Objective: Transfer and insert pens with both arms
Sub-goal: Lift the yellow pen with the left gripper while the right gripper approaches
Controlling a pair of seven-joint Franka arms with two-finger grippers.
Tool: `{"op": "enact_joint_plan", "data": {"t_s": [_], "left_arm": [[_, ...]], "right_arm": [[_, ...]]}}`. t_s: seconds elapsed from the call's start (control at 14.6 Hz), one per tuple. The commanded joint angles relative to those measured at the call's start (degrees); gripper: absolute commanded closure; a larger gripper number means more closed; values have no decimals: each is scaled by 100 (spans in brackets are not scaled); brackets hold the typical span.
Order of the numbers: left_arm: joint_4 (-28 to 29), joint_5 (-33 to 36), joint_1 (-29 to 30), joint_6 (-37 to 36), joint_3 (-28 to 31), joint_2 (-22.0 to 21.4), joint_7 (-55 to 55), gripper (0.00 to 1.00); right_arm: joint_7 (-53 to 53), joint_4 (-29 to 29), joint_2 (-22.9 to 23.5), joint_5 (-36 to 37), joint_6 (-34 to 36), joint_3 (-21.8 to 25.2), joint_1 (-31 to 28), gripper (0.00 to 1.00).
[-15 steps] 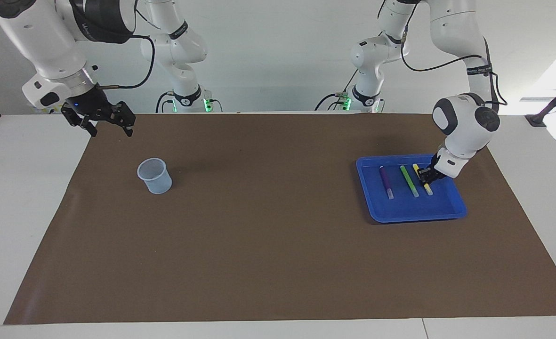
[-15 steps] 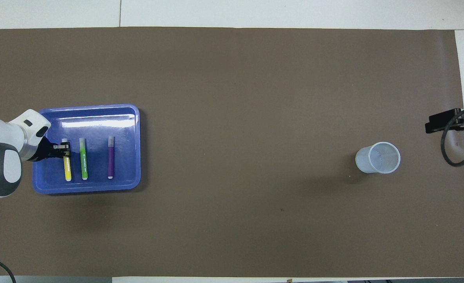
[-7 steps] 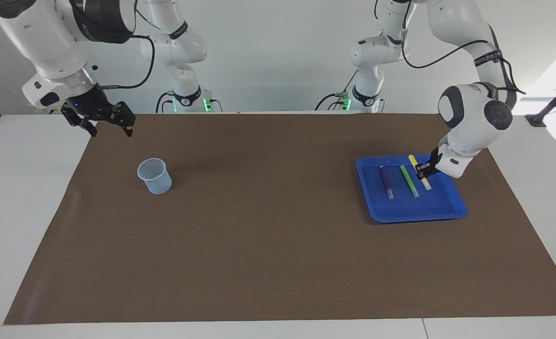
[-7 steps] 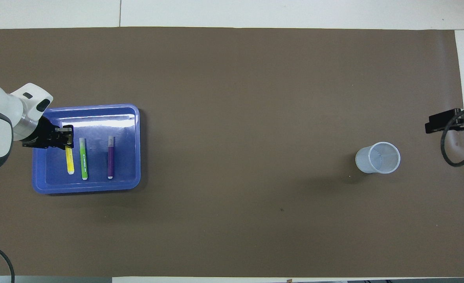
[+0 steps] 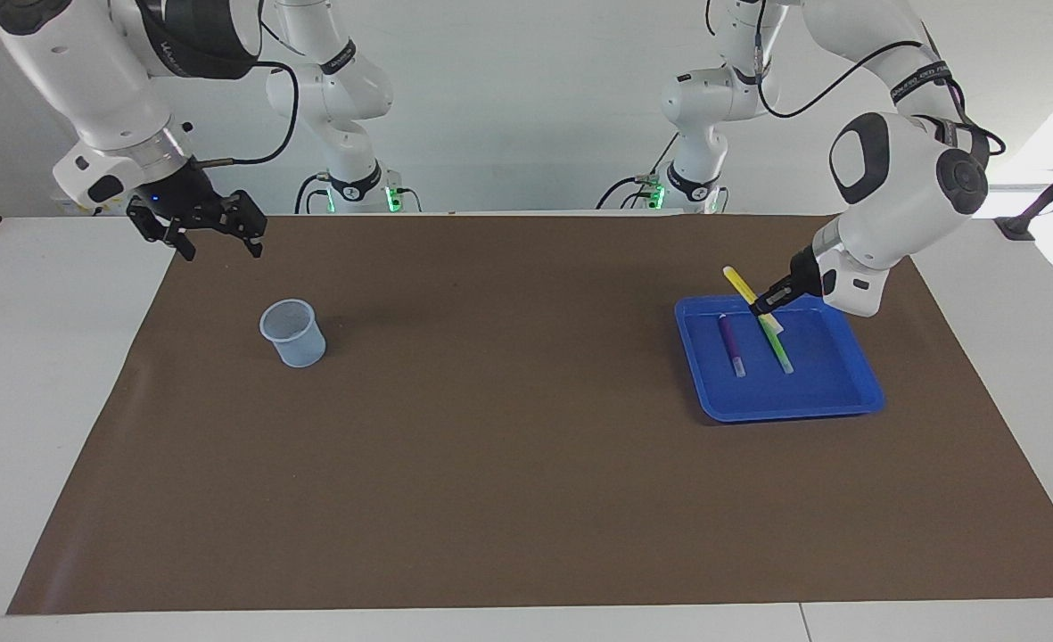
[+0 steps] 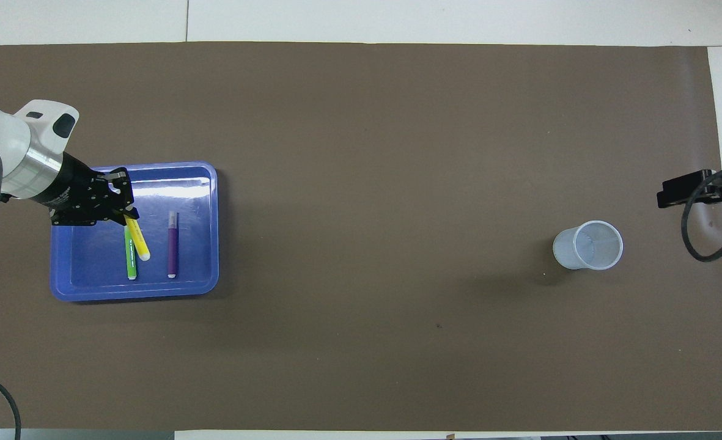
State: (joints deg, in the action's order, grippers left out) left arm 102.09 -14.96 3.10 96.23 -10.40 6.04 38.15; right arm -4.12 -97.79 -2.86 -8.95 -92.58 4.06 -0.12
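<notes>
Brown mat [image 5: 490, 428] | left claw [image 5: 765, 306] clamps yellow pen [image 5: 740, 285] over tray [image 5: 793, 406] | right claw [image 5: 214, 236] apart

Left gripper [image 5: 765, 305] clamped, raised — right gripper [image 5: 216, 236] spread

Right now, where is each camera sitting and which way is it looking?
Facing view: high across the table, looking at the robots; both arms show, the left gripper holding the yellow pen over the blue tray, the right gripper waiting.
Overhead view: above the robots' end, looking steeply down; the left gripper shows, and part of the right gripper.
Both share the tray, green pen, purple pen and cup.
</notes>
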Motion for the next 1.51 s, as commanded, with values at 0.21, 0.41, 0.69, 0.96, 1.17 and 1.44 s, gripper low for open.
{"op": "enact_joint_plan", "data": {"t_s": [0.21,0.41,0.69,0.96,1.17,1.44], "left_arm": [[65,-1236,-38,-175,-681,-419,2692,100],[118,-1737,-116,18,-1051,-445,3925,100],[574,-2519,-547,1010,-1069,-638,5340,100],[1031,-3416,-881,1774,-1078,-858,5939,100],[1505,-4013,-1293,2539,-1078,-1078,6213,100],[1884,-4611,-1707,3374,-1078,-1210,6441,100]], "right_arm": [[603,-327,-197,-1809,-67,-143,-23,0],[1115,-687,-346,-2688,-365,-283,-23,0],[1308,-1243,-655,-3350,-664,-686,-14,0],[1423,-1383,-699,-3359,-1192,-1100,-14,0],[1519,-1453,-716,-3359,-1613,-1241,283,0],[2152,-1734,-795,-3368,-2280,-1241,741,2]]}}
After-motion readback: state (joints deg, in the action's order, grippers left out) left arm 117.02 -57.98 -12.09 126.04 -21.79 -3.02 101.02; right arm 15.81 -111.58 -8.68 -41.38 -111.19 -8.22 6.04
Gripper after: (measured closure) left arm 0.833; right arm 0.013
